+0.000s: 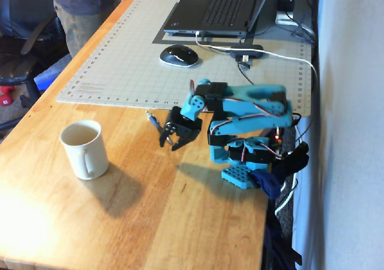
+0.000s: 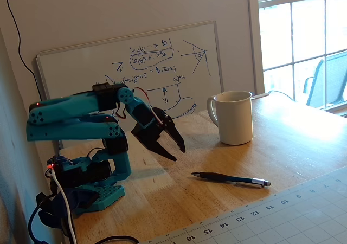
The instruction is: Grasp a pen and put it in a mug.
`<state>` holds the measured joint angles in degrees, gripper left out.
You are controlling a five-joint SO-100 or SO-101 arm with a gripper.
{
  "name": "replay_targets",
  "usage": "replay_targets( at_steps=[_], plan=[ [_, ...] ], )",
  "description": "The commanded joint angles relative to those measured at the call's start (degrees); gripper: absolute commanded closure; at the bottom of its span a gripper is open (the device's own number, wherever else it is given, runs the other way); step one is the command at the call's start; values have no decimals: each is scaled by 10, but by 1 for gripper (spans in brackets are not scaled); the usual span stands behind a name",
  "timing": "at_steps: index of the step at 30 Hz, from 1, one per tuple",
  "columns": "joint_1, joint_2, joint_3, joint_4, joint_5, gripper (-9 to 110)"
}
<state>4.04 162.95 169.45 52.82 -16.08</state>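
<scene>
The cream-white mug (image 1: 84, 150) stands upright on the wooden table, handle toward the camera in one fixed view; it also shows in the other fixed view (image 2: 232, 118). The dark pen (image 2: 230, 179) lies flat on the wood near the mat's edge, silvery clip end pointing right; in the first fixed view it is a short sliver (image 1: 153, 121). My gripper (image 1: 168, 144) on the teal arm hangs just above the table beside the pen, not touching it, and shows in the other fixed view too (image 2: 178, 153). Its black jaws are apart and hold nothing.
A grey cutting mat (image 1: 120, 66) covers the far part of the table, with a mouse (image 1: 178, 54) and a laptop (image 1: 216, 9) on it. A whiteboard (image 2: 135, 65) leans on the wall behind the arm. Cables (image 1: 282, 57) run by the arm's base (image 1: 240, 174) at the table's edge.
</scene>
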Motion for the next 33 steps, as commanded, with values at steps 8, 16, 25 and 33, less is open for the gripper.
replay_targets(
  at_steps=[8, 16, 25, 33],
  plan=[
    [55, -168, -178, -31, -380, 92],
    [164, -301, -285, -32, -677, 92],
    [221, -509, -403, -32, -818, 91],
    [240, -604, -477, -33, -813, 91]
  ],
)
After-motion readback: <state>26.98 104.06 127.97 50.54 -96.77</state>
